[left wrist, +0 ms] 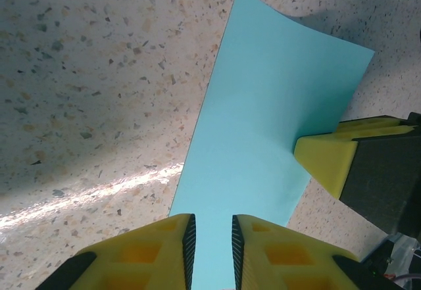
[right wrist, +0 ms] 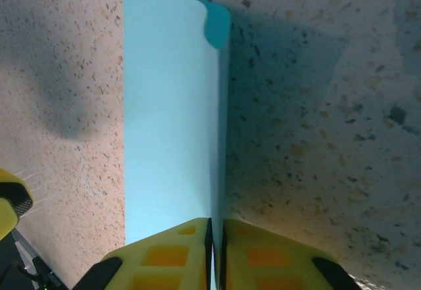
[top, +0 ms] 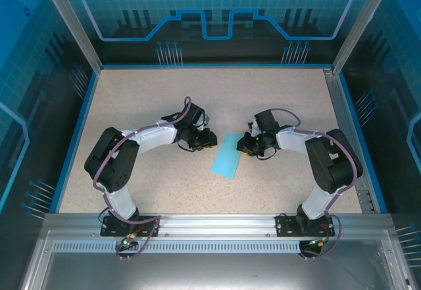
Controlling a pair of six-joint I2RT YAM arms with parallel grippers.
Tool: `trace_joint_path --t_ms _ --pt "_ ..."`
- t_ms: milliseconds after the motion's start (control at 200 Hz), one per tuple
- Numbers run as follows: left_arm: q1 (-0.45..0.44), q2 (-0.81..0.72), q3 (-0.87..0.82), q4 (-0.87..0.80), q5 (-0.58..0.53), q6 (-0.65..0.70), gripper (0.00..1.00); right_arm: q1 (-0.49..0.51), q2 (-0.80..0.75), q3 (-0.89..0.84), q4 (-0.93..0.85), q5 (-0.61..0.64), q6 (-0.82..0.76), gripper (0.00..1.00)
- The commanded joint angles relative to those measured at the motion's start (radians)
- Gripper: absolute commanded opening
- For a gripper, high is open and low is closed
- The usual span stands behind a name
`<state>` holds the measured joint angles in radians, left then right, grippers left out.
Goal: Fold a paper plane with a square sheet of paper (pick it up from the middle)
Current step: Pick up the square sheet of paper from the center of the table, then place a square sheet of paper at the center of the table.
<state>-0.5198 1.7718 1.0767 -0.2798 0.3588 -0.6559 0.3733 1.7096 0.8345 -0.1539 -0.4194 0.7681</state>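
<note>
The square sheet of paper [top: 225, 155] lies mid-table as a light-turquoise strip, apparently folded in half. In the right wrist view the sheet of paper [right wrist: 171, 106] has its right edge lifted, with a small curl at the far corner. My right gripper [right wrist: 216, 224] is shut on that edge, and in the top view the right gripper [top: 243, 146] sits at the strip's right side. My left gripper [top: 209, 140] is at the strip's upper left. In the left wrist view the left gripper [left wrist: 210, 221] hovers over the paper [left wrist: 276, 106], jaws a narrow gap apart with nothing pinched. The paper plane is not formed.
One yellow finger of the right gripper [left wrist: 329, 162] rests against the paper's right edge in the left wrist view. The speckled table [top: 151, 99] is bordered by a blue rim and metal posts. Both arms bend inward toward the middle.
</note>
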Motion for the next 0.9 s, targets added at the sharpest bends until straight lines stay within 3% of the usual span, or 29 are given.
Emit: trace_joint_path --t_ms 0,335,505,705,895 --pt "0.012 -0.044 -0.016 -0.012 -0.023 -0.022 0.25 0.007 -0.020 0.035 0.020 -0.077 -0.010 0.09" --pt "0.122 -0.224 -0.151 0.019 -0.095 -0.113 0.31 0.026 -0.104 0.110 0.097 -0.281 -0.031 0.09" --pt "0.163 -0.282 -0.179 0.020 -0.064 -0.117 0.37 0.025 -0.034 0.128 0.172 -0.355 0.000 0.09" --pt "0.164 -0.275 -0.185 0.045 0.025 -0.107 0.45 0.023 0.102 0.171 0.169 -0.336 -0.015 0.10" --pt "0.165 -0.222 -0.192 0.074 0.110 -0.093 0.46 0.000 0.203 0.241 0.026 -0.267 -0.105 0.16"
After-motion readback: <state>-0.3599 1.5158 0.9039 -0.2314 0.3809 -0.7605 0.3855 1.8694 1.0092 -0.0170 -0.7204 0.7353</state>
